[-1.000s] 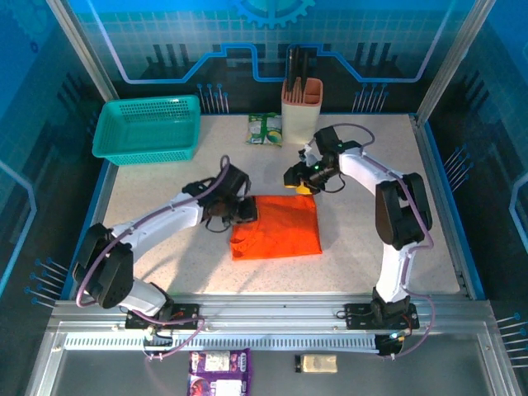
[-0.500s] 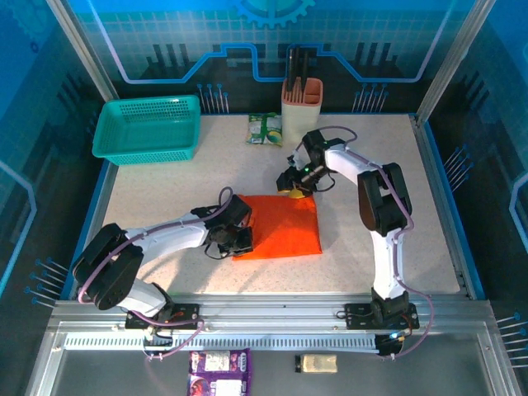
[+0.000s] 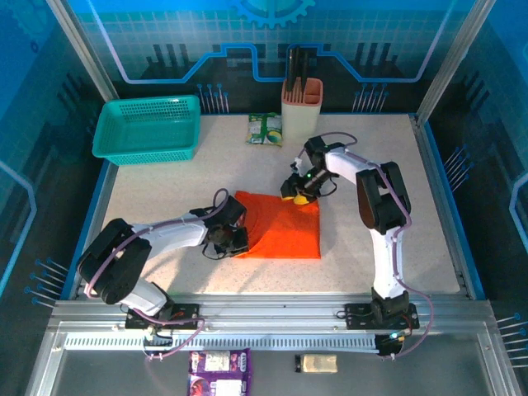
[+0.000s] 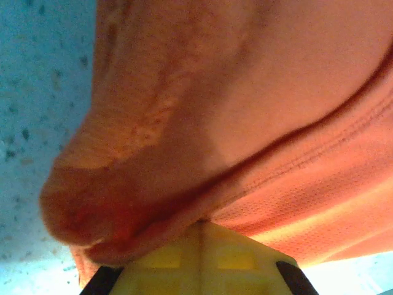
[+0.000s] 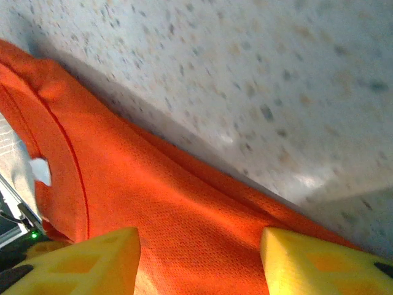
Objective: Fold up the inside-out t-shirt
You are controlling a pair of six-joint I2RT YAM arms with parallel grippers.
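The inside-out t-shirt lies as a folded, bright orange patch in the middle of the table. My left gripper is at its near left edge, and in the left wrist view the gripper is shut, with a bunched fold of the shirt pinched at its yellow tips. My right gripper sits over the shirt's far right corner. In the right wrist view that gripper is open, its yellow fingers wide apart over flat orange cloth. A small white tag shows at the left.
A teal mesh basket stands at the far left. A green packet and a beige holder sit at the back edge. The speckled tabletop surrounds the shirt. A purple packet lies below the rail.
My left gripper has pulled toward the near side with the shirt's left edge in it, skewing that side. My right gripper has come down from behind the shirt onto its far right corner.
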